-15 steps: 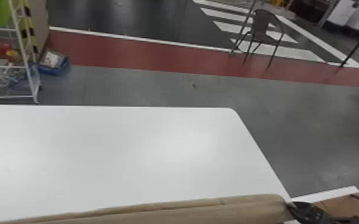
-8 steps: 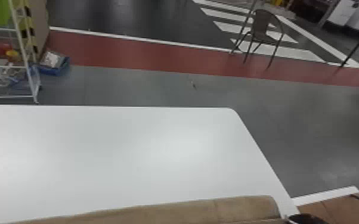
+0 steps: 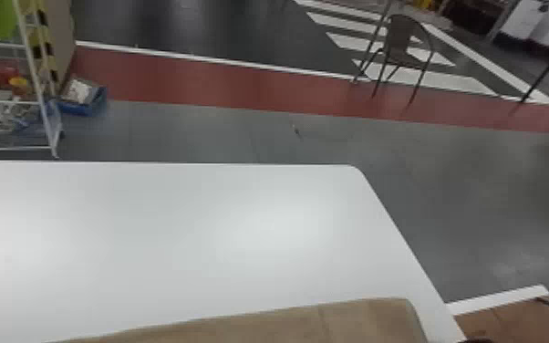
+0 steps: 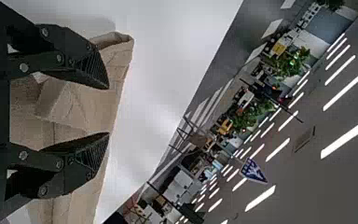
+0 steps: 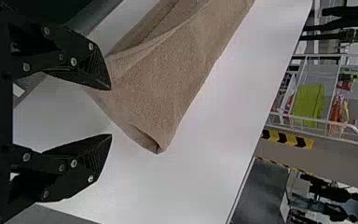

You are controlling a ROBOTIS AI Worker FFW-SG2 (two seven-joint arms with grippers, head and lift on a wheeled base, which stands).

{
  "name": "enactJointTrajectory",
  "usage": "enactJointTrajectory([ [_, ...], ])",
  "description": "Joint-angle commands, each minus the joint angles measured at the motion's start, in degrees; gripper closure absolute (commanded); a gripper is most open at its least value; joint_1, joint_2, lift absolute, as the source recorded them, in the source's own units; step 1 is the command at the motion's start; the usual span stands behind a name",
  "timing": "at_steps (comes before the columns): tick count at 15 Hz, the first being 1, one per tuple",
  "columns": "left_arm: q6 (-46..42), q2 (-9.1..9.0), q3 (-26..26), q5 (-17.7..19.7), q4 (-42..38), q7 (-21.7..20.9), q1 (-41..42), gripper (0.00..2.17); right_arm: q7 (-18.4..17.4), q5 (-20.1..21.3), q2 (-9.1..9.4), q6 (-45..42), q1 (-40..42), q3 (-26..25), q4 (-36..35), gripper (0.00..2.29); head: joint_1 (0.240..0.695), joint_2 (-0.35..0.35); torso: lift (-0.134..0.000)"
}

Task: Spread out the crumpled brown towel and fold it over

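Item: my left gripper (image 4: 108, 110), wide, brown towel (image 4: 67, 103) behind it; my right gripper (image 5: 111, 112), wide, at its end; stage, seemingly spreading; next, pinch and straighten.

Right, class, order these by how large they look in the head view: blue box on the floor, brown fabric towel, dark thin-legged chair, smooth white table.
1. Smooth white table
2. Brown fabric towel
3. Dark thin-legged chair
4. Blue box
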Motion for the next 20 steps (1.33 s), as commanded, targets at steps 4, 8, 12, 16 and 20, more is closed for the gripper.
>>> enactJointTrajectory([
  [4, 1.07, -0.15, 6.07, 1.60, 1.10, 0.80, -0.76, 0.14, 0.01, -1.18, -0.90, 1.59, 0.21, -2.64, 1.60, 0.36, 0.695, -0.350, -0.123],
  [8, 11.62, -0.15, 10.12, 6.70, -3.47, 4.22, -1.72, 0.15, 3.88, -13.40, 1.38, 10.90, 0.03, -7.65, -2.62, 0.36, 0.695, -0.350, -0.123],
  [12, 25.50, -0.15, 9.77, 5.73, -11.20, 7.91, -1.37, 0.15, 7.32, -14.36, 10.61, 18.81, -1.73, -9.06, -17.82, 0.36, 0.695, -0.350, -0.123],
  [16, 27.44, -0.15, 6.43, 2.66, -11.82, 10.29, -1.02, 0.22, 6.17, -12.52, 15.45, 21.63, -1.82, -2.38, -26.79, 0.38, 0.695, -0.298, -0.123],
  [20, 31.48, -0.15, 2.12, -0.33, -14.90, 11.87, -0.93, 0.33, 5.20, 4.44, 17.91, 20.40, -2.61, 14.23, -33.73, 0.47, 0.695, -0.103, -0.123],
])
